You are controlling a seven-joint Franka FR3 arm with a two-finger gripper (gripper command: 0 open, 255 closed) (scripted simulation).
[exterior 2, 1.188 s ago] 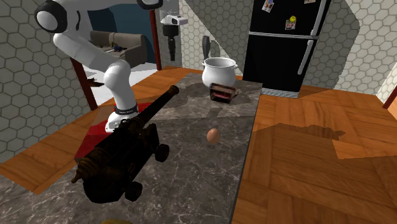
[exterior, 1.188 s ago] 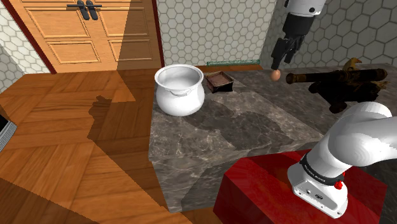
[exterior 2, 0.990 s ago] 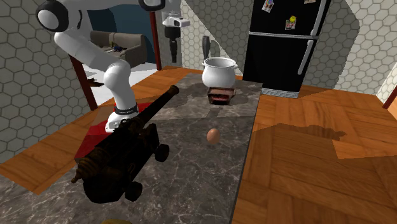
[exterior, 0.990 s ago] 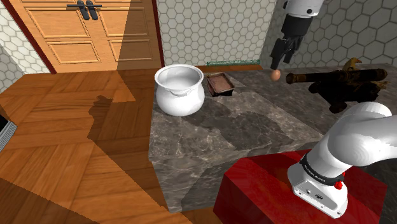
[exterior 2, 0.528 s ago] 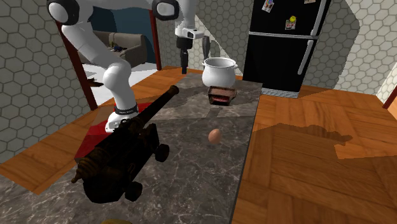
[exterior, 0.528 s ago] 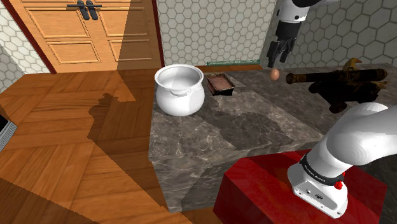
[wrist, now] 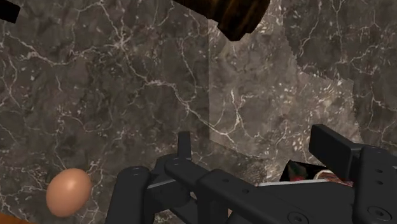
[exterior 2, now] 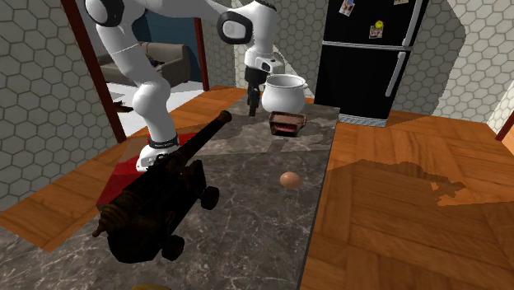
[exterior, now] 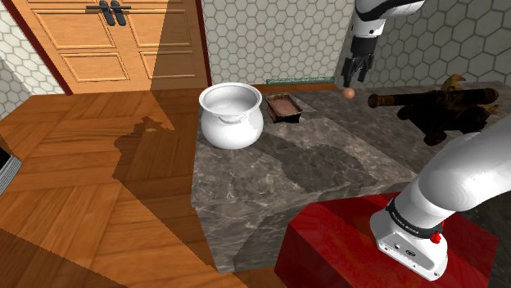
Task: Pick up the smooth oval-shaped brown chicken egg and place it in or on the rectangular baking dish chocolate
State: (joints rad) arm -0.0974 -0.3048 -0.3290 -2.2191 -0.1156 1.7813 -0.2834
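Since a second ago the arm (exterior: 458, 176) has swung in over the bench (exterior: 270, 176), bringing the tool (exterior: 353, 80) with it. The egg (exterior: 350, 93) has also rolled a little nearer the long edge that faces the fridge (exterior 2: 375, 58).

A dark cannon (exterior 2: 156, 198) lies along the opposite long edge, its barrel pointing toward the end corner where the white pot (exterior: 232, 114) stands. The brown baking dish (exterior: 282, 107) sits just beside the pot, close to the fridge-side edge. The tool hangs above the bench with its fingers spread and nothing between them.

The egg rests on its side on the bare stone, untouched, near that same edge and well apart from the dish. In the wrist view it lies off to one side of the fingers, not between them.

The egg should be light, with a shell that is stiff yet brittle, smooth, and ready to roll. With the edge so close, a sideways nudge could send it over. The safest hold is likely across its narrow waist at the widest girth, coming straight down and closing gently.
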